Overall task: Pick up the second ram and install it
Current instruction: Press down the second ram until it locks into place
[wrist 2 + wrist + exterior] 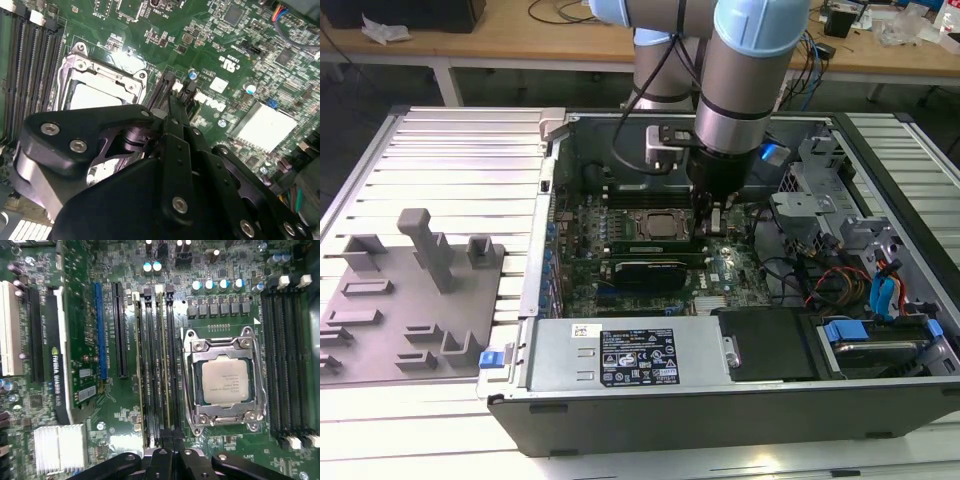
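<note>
Here the open black desktop computer case (720, 400) lies on its side on a ribbed, silver-grey metal tabletop (460, 150), and beside it, toward the exterior view's left, sits a grey plastic fixture tray with upright posts and slots (405, 300). Behind runs a pale wooden bench (520, 35) strewn with cables, with a dark floor beneath.

The silver and light-blue robot arm (745, 80) reaches down into the case, its black gripper (713, 218) low over the green motherboard (720, 265), just beside the silver square CPU in its metal socket frame (655, 225). In the first wrist view the socket (225, 382) sits between two banks of long black memory slots. In the bank next to the gripper, the second ram, a narrow green circuit-board stick (170, 370), stands on edge in a slot, with another stick (140, 375) standing near it in the same bank. The black jaws meet over the near end of the second ram (172, 440), drawn together there; they do not pinch the stick, and whether they press on it I cannot tell.

In the second wrist view the gripper's black linkage (170, 165) hides most of the slot bank, and the stick's end is hard to make out.
</note>
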You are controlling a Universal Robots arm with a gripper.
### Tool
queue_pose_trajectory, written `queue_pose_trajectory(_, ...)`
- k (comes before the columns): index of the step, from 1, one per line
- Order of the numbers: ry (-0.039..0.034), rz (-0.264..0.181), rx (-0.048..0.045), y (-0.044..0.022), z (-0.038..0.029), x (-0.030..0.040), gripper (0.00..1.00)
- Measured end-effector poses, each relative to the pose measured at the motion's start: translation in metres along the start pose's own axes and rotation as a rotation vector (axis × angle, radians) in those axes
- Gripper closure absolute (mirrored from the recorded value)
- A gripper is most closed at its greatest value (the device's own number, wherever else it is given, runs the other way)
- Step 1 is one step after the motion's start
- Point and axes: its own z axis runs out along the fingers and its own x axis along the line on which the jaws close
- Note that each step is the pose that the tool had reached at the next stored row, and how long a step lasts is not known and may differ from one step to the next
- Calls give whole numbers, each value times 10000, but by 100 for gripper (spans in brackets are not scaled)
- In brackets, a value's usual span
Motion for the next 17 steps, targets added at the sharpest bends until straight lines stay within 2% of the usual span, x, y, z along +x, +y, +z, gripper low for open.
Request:
queue_pose_trajectory(3,0,-1,41,115,-19,9,89)
queue_pose_trajectory(6,-3,0,65,379,-6,28,89)
queue_pose_trajectory(8,-4,1,78,525,3,38,89)
queue_pose_trajectory(10,-5,-1,97,721,19,50,89)
queue_pose_trajectory(11,-4,1,101,795,31,51,89)
queue_pose_trajectory(13,-1,0,103,839,45,50,89)
queue_pose_trajectory(17,-2,0,100,865,94,40,89)
